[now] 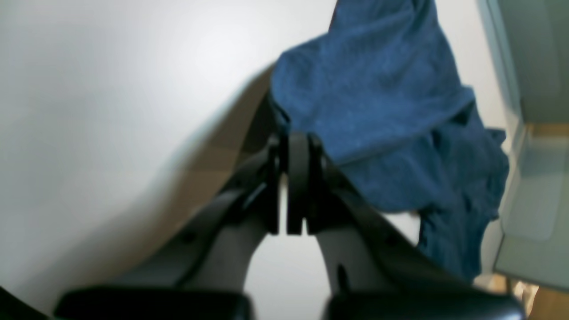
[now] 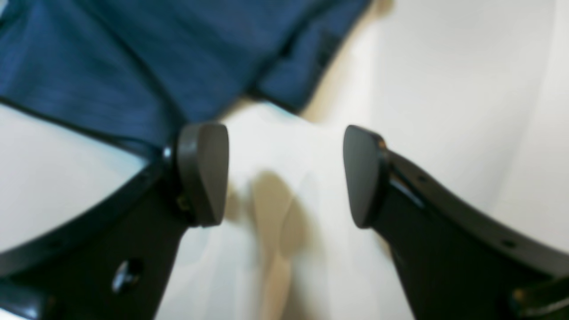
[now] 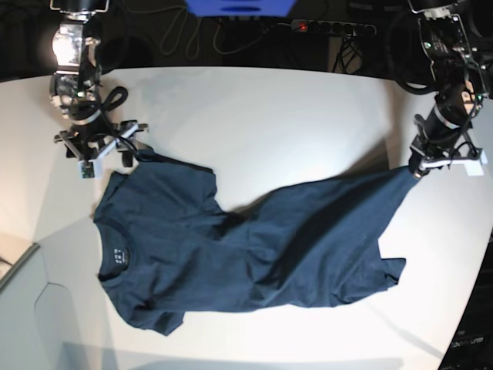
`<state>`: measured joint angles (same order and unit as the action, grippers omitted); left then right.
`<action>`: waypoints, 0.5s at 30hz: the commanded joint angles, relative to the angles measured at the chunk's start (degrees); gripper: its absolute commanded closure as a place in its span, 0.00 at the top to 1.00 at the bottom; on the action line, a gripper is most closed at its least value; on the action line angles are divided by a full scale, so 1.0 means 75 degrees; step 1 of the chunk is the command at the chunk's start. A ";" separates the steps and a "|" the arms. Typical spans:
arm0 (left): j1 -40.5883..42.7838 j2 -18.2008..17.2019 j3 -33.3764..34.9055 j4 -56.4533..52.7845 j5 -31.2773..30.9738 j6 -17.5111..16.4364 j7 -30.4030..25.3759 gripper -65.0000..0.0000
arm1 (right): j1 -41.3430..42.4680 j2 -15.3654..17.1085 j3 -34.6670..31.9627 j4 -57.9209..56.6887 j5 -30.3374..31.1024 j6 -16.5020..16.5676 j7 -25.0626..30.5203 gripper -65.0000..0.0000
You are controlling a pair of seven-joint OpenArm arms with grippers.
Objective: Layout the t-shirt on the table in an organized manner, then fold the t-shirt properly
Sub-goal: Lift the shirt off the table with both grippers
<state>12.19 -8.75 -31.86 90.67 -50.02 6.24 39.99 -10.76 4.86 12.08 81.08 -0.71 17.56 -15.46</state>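
White table (image 3: 262,116) under bright light, cables at the back. Left wrist view: left gripper (image 1: 289,146) jaws pinched on the t-shirt (image 1: 378,98) hem, prob to pull it flat. Right wrist view: right gripper (image 2: 284,173) jaws spread, nothing in them, sleeve edge just ahead. Base view: shirt lies crumpled mid-table, one corner stretched twd the left arm, so it's not laid out yet.

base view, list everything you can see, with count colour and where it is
t-shirt: one, dark navy, spread crumpled across the table, collar toward the view's left
table: one, white, under everything
power strip: one, dark with a red light, behind the table's far edge
cables: several, dark, on the floor behind the table
blue object: one, top edge, cut off
left claw: shut on the shirt's corner, view's right
right claw: open, by the shirt's sleeve, view's left
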 commanded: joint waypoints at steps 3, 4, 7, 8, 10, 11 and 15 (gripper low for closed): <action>-0.0036 -0.0175 -0.0060 0.0060 -0.0112 0.0006 -0.0133 0.00 | -0.0048 -0.0045 -0.0034 0.0542 0.0089 -0.0003 0.0192 0.61; -0.0025 -0.0187 -0.0060 0.0024 -0.0112 0.0006 -0.0239 0.00 | -0.0036 -0.0115 -0.0080 0.0577 0.0089 -0.0003 0.0192 0.61; -0.0001 -0.0421 0.0034 -0.0280 -0.0088 0.0006 -0.0813 0.00 | 0.0023 -0.0162 -0.0233 0.0554 0.0089 -0.0003 0.0192 0.62; -0.0001 -0.0527 0.0127 -0.0397 -0.0006 0.0006 -0.0965 0.00 | 0.0023 -0.0174 -0.0291 0.0542 0.0089 -0.0003 0.0192 0.63; -0.0025 -0.0691 0.0350 -0.0714 0.0439 0.0006 -0.1223 0.00 | 0.0187 -0.0185 -0.0409 0.0507 0.0089 -0.0003 0.0192 0.65; -0.0036 -0.0726 0.0456 -0.0819 0.0674 0.0006 -0.1376 0.00 | 0.0257 -0.0209 -0.0456 0.0460 0.0089 -0.0003 0.0181 0.66; -0.0060 -0.0738 0.0913 -0.1113 0.1670 0.0006 -0.1950 0.00 | 0.0527 -0.0209 -0.0456 0.0003 0.0089 -0.0003 0.0181 0.66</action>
<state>12.29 -13.58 -24.80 81.58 -36.97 6.66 26.22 -6.98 2.81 8.45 80.29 -0.08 17.58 -15.00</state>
